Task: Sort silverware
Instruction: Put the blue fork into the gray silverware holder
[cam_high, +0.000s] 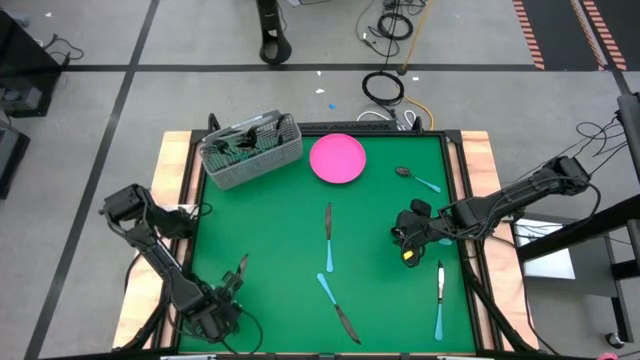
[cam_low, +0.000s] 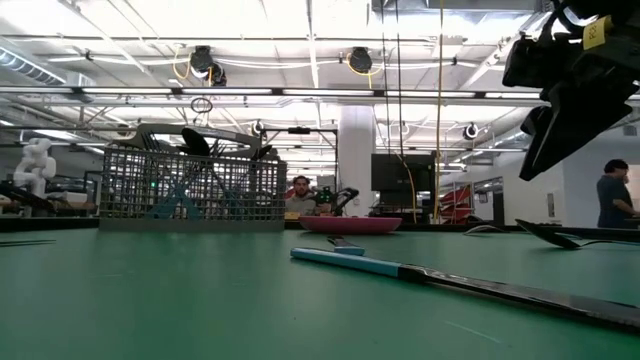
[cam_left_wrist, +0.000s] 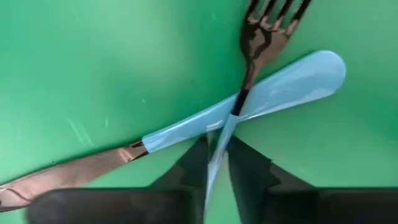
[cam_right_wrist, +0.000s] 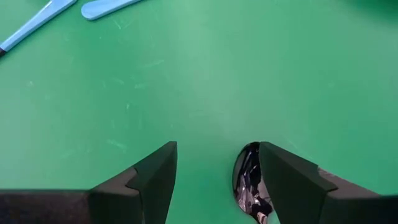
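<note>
Item: silverware on green table (cam_high: 270, 220).

- Left gripper (cam_left_wrist: 216, 146): over the near left corner, fingers closing on the light blue handle of a fork (cam_left_wrist: 267, 31), tines pointing away from the wrist.
- Right gripper (cam_right_wrist: 214, 155): above the right half of the table, fingers spread. A shiny spoon bowl (cam_right_wrist: 249, 177) showed just beside one finger; contact could not be told.
- Blue-handled knife (cam_high: 328, 240): table centre.
- Second knife (cam_high: 338, 305): near edge, middle.
- Third blue-handled piece (cam_high: 439, 298): near right corner.
- Blue-handled spoon (cam_high: 415, 179): toward the far right corner.
- Wire basket (cam_high: 250, 152): far left corner, holding cutlery.
- Pink plate (cam_high: 337, 158): far edge, beside the basket.
</note>
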